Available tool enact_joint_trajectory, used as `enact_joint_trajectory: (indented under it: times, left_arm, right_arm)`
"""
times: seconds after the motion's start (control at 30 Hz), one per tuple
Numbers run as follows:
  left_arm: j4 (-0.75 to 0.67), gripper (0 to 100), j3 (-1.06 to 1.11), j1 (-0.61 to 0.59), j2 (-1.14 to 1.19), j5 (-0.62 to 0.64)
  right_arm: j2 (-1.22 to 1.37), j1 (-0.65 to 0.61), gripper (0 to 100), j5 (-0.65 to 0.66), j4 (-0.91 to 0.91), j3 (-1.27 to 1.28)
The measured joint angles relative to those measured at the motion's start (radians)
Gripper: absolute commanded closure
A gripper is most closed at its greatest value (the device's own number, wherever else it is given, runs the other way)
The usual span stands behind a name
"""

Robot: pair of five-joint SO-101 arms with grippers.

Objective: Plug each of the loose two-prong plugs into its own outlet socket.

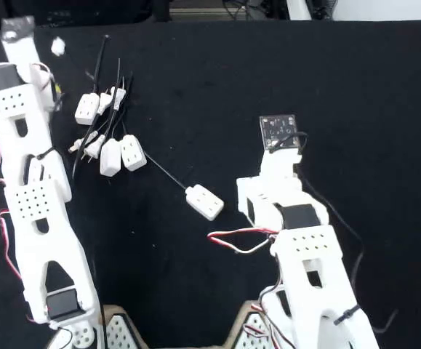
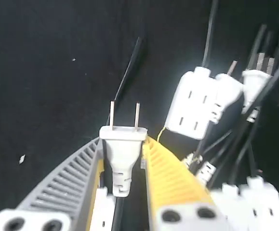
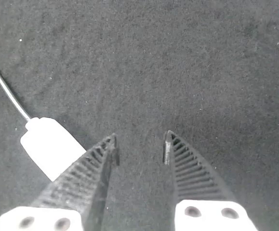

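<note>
Plug (image 2: 121, 155) gripped in left end effector (image 2: 123, 143), prongs out, near socket block (image 2: 190, 108). Step judged: plug to be brought to socket. Next, prongs to be lined up with slots, pushed straight. Right end effector (image 3: 140, 144) open, nothing held.

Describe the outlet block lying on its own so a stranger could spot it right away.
On the black table, look between the left arm and right arm. A white outlet block lies there at the end of a thin black cord; unlike the bunched outlets farther back, it sits alone.
</note>
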Motion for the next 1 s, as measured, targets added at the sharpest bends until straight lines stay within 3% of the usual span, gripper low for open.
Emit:
enact_joint_trajectory:
  times: [0.23, 0.4, 0.63, 0.8, 1.0]
  left_arm:
    - [0.069, 97, -0.035, 0.000, -0.032, 0.049]
    - [0.072, 97, 0.075, 0.000, -0.233, 0.123]
    - [0.048, 97, 0.741, 0.123, -0.763, 0.152]
    - [-0.140, 97, 1.286, 0.265, -1.140, 0.166]
    - [-0.377, 97, 1.798, 0.493, -1.508, 0.219]
  right_arm:
    - [0.000, 0.000, 85.1, 0.000, 0.000, 0.000]
    - [0.000, 0.000, 85.1, 0.000, 0.011, 0.000]
    - [-0.120, 0.000, 84.8, 0.000, 0.028, 0.025]
    - [-0.236, 0.009, 84.8, 0.000, 0.037, 0.043]
    - [-0.333, 0.196, 84.8, 0.002, 0.123, 0.014]
